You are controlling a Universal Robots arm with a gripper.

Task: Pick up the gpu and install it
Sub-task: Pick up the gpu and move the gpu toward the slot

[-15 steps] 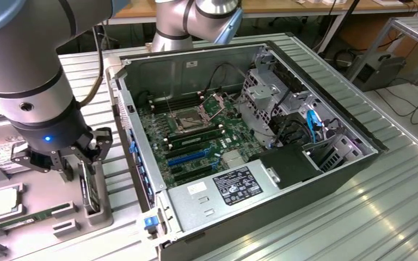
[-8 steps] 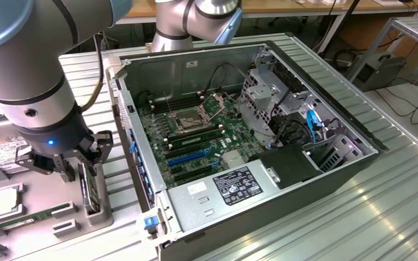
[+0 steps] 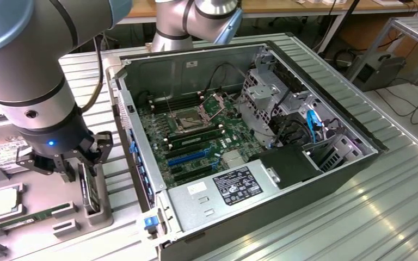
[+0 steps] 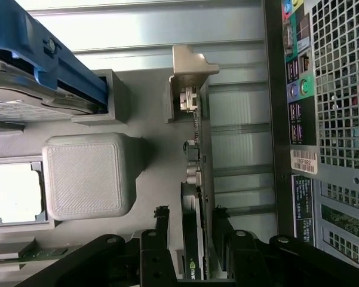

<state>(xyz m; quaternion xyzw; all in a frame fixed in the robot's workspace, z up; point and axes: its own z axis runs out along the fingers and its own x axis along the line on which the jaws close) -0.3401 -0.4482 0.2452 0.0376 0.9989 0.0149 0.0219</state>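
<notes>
- Pincer sits low over the grey holder, jaws apart, one finger on each side of the gpu. Nothing is clamped as far as I can see.
- Gpu stands on edge in a slot along the holder's edge nearest the computer case, with its silver bracket tucked against a small post at one end.
- First worry: in the wrist view the gaps look uneven, and one of the fingers sits closer to the card than the other. If the jaws close like that, the near one could shove the card sideways and cock it in the slot.
- Second worry: the hold looks set toward the end away from the bracket, not mid-card. A lift from there could let the bracket end sag, so the card pivots between the pads.
- Third: the dark cooler sits right where the pads land, I reckon. A grip on that uneven face could slip or load the fan.
- Fourth: if the pull isn't straight up, the bracket may snag on its post and drag the holder along.
- The case's rear wall is just beside the slot, so a swinging card could clip it.
- Processor chip lies well apart and looks out of harm's way.
</notes>
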